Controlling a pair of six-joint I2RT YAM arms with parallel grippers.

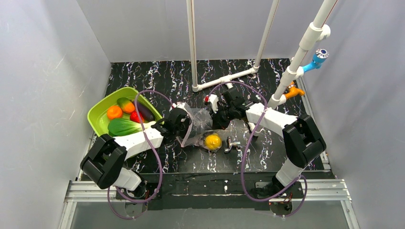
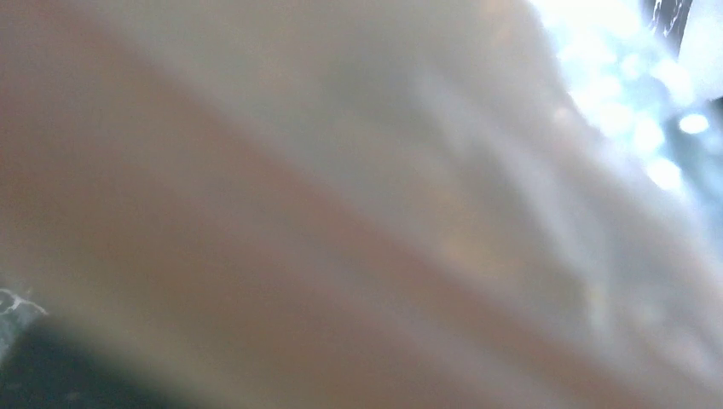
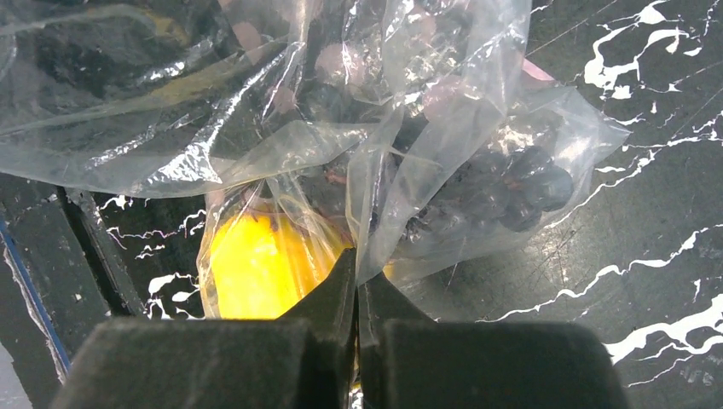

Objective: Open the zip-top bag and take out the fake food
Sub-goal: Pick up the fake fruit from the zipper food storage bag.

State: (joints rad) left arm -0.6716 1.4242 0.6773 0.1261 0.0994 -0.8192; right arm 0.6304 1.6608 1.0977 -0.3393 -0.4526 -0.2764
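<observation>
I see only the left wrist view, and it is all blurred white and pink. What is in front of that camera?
Observer: The zip-top bag; in the top view the left gripper is right at its left edge.
Operator: Does the right gripper hold the bag too?
Observer: Yes, the right gripper is shut on a fold of the film.
Operator: What is inside the bag?
Observer: A yellow lemon and a dark purple piece.
</observation>
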